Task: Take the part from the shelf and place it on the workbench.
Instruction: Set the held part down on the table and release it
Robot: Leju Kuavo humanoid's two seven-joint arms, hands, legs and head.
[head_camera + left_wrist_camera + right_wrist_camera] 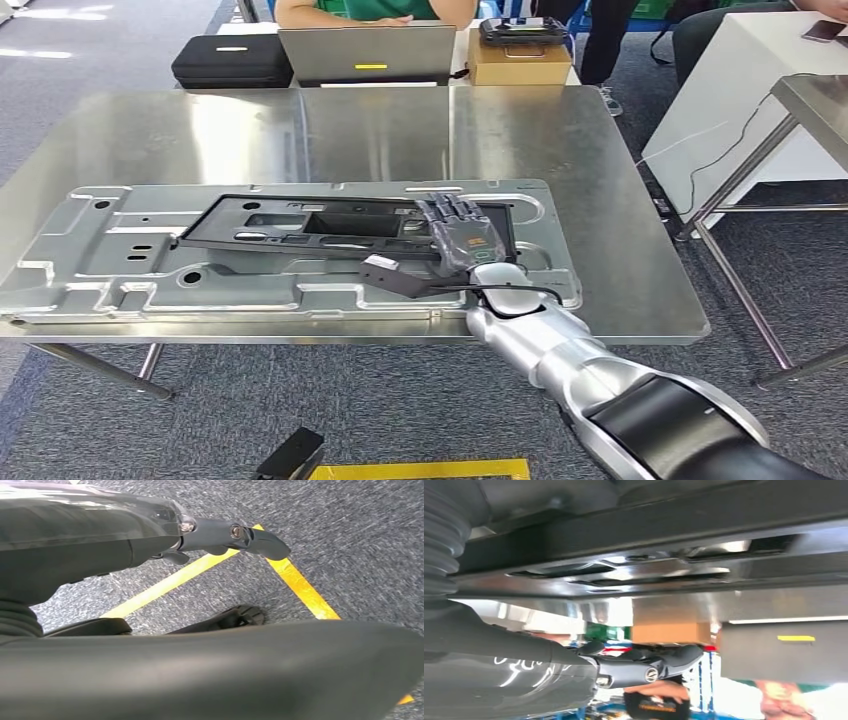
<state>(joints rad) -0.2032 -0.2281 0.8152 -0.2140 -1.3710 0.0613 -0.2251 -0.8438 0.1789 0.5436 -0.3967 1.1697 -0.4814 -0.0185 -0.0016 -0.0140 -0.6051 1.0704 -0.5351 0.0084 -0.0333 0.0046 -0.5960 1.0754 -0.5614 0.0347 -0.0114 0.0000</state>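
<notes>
One part is seen resting on a panel on the workbench, its long axis running left to right across the head view, with its right end under the right hand. It is a dark, matte, frame-like piece, apparently moulded plastic, pierced by several rectangular openings. Beneath it a single pressed metal panel is spread, silver and shiny, stamped with ribs, hollows and round holes, its long axis likewise left to right. The workbench top is brushed steel, dull grey with soft reflections, carried on thin metal legs.

The right hand is laid over the right end of the part, dark fingers extended forward and spread flat; contact looks likely, but whether anything is gripped cannot be told. In the right wrist view the part's dark bars are seen close up, with bright metal showing through the slots.

The left hand is seen in the left wrist view over grey speckled carpet crossed by yellow tape lines; one dark finger is extended, nothing is held, and the fingers are apart.

At the far edge one grey laptop, one black case and one cardboard box are lined up, with a person seated behind.
</notes>
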